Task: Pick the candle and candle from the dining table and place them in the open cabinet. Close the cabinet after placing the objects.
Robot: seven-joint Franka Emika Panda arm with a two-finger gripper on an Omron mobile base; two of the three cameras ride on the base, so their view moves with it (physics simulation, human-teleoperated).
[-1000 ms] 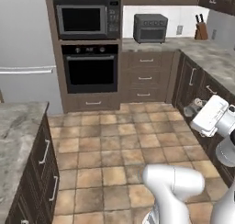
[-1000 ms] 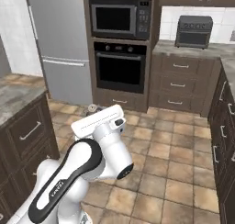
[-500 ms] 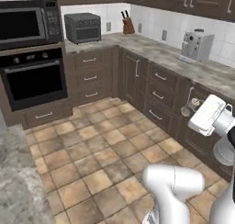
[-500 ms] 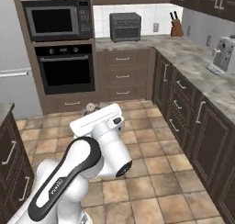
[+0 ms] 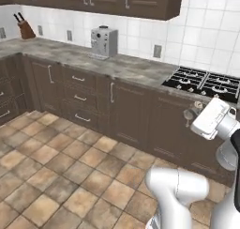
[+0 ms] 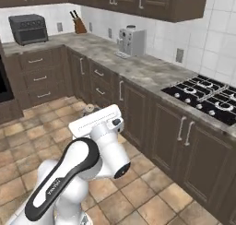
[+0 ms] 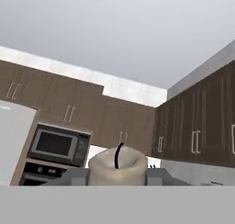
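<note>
two base views looking down over the same stove [image 5: 206, 82] [image 6: 207, 92] corner; hand view tilted up at wall cabinets [image 7: 202, 122]

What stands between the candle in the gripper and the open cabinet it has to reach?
Nothing visible can be judged as in the way. In the hand view the gripper is shut on the beige candle, pointing up at the ceiling and wall cabinets. No open cabinet is in sight, so the path to it cannot be checked.
</note>
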